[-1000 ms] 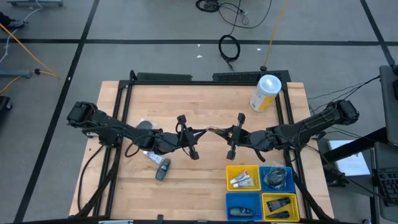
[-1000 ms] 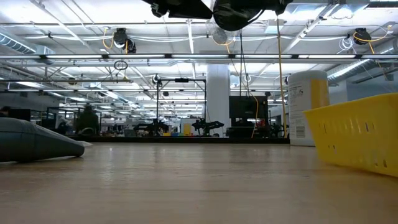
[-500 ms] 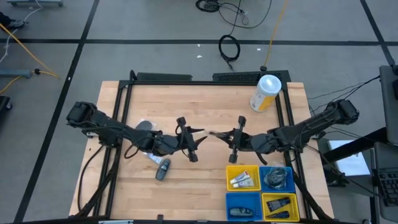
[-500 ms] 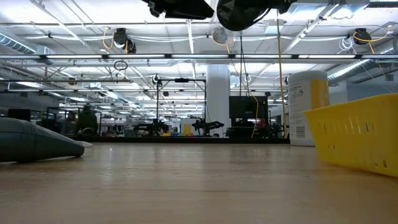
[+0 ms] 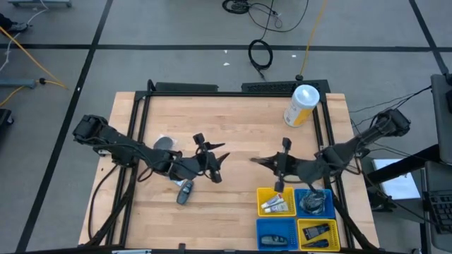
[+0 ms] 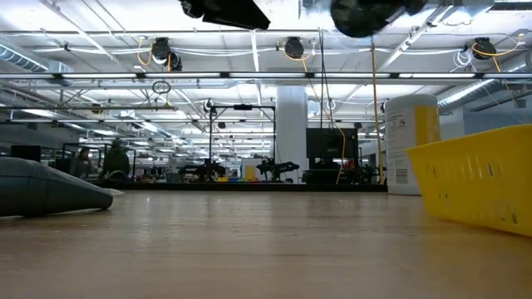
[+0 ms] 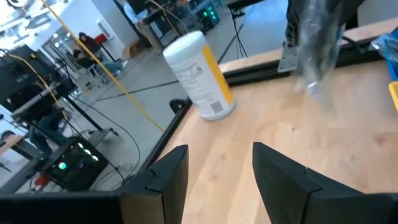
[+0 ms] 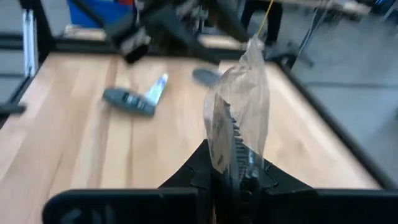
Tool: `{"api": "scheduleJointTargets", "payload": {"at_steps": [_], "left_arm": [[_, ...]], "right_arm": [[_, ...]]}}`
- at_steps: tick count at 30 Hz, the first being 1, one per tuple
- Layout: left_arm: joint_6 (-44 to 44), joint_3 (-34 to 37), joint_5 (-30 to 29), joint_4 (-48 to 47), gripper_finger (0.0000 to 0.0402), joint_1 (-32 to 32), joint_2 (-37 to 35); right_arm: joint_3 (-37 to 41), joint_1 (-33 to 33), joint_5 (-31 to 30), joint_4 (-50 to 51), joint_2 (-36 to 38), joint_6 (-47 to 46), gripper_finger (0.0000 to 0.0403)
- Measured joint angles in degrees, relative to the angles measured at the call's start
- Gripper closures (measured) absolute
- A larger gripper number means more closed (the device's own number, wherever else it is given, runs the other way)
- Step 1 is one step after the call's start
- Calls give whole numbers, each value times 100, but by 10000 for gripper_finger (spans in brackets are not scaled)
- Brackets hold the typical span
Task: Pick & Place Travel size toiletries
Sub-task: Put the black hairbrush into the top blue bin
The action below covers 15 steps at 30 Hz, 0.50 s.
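Observation:
My right gripper is shut on a clear-wrapped piece with a dark toothed thing inside, above the table just left of the bins. My left gripper is open and holds nothing; it hangs above the table's middle, and its wrist view shows the fingers apart. A dark grey oblong piece and a small white tube lie flat on the table below the left arm. A greyish round piece lies farther back. The bins hold more items. My right gripper pinches the clear wrap's near end between its two fingers, which lie about level and point toward the table's left. The wrap sticks out past the fingertips, crumpled, and is lifted clear of the table. How many layers are pinched I cannot tell.
Yellow and blue bins sit at the near right, holding tubes and dark pieces. A tall white-and-yellow canister stands at the far right corner. A dark frame borders the table. Bare wood lies in the far middle.
The two grippers, tip to tip over the table's middle a second ago, have drawn apart. The right one has moved toward the right and near edges, carrying the clear-wrapped piece toward the bins. The left one has pulled back a little to the left without it.

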<state>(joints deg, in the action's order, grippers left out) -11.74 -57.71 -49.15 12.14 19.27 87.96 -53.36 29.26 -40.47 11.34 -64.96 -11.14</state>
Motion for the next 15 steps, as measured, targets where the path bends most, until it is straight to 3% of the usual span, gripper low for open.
{"api": "scheduleJointTargets", "payload": {"at_steps": [7, 15], "left_arm": [[193, -2, 0, -188, 230, 0, 4], [361, 0, 4, -209, 229, -4, 4]], "right_arm": [[0, 640, 69, 1468, 376, -1558, 380], [0, 1280, 1247, 1952, 519, -2843, 380]]}}
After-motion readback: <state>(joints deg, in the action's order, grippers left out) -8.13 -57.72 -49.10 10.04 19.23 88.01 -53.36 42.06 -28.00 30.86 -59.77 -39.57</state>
